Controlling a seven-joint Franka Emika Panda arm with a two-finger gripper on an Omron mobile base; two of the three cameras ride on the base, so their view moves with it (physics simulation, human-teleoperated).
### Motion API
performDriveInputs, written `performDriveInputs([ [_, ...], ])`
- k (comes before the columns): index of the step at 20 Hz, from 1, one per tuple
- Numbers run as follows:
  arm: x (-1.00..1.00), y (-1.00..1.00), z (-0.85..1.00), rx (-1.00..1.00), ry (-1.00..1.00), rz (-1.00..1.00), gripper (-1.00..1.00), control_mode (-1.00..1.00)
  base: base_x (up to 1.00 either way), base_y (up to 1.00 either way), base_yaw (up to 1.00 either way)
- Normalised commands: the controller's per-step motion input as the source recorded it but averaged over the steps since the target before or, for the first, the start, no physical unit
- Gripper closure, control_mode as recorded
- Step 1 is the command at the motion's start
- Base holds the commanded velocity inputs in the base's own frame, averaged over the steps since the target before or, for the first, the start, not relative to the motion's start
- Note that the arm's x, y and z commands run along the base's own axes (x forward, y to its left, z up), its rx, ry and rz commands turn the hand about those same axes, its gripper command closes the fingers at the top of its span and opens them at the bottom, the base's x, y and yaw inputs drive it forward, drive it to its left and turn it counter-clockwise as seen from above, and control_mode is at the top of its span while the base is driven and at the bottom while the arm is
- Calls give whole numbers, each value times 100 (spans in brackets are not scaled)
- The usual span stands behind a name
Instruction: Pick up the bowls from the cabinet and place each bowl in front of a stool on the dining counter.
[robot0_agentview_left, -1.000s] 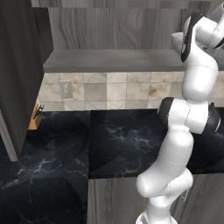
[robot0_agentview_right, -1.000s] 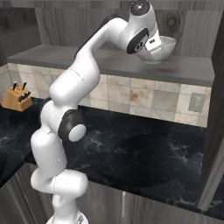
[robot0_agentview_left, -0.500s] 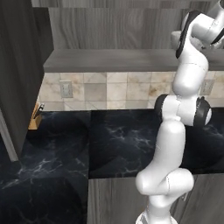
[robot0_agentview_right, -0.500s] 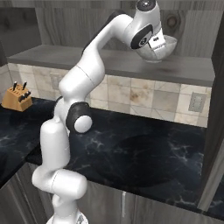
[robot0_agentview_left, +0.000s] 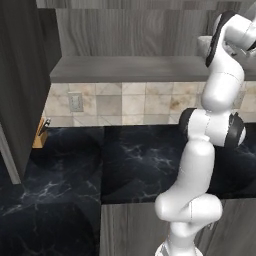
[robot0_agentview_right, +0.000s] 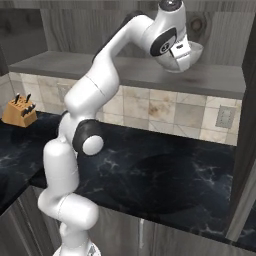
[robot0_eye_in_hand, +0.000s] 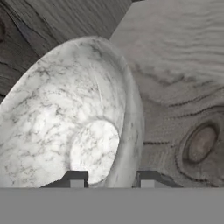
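The gripper (robot0_eye_in_hand: 109, 178) is up at the cabinet shelf (robot0_agentview_right: 215, 82), with one finger inside the marble bowl (robot0_eye_in_hand: 65, 118) and one finger outside its rim. The fingers sit close on both sides of the rim, but I cannot tell if they squeeze it yet. The bowl looks like it sits on the shelf. So the job is just starting: no bowl is carried away, and none is set by a stool. Below is the black tabletop (robot0_agentview_right: 165, 175) with a knife block (robot0_agentview_right: 19, 111) far off to one side. The cabinet side wall (robot0_agentview_right: 247, 125) stands close beside the bowl, so the arm must pull back carefully.
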Motion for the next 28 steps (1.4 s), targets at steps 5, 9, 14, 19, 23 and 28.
performDriveInputs([
  [5,-96,0,-5,0,3,0,100,-100,0,0,0],
  [9,-100,5,1,0,5,0,100,-100,0,0,0],
  [14,-100,32,4,0,20,5,100,-100,0,0,0],
  [19,-91,61,3,0,35,13,100,-100,0,0,0],
  [23,-100,75,0,0,32,19,100,-100,0,0,0],
  [28,-100,88,-28,2,8,18,100,-100,0,0,0],
])
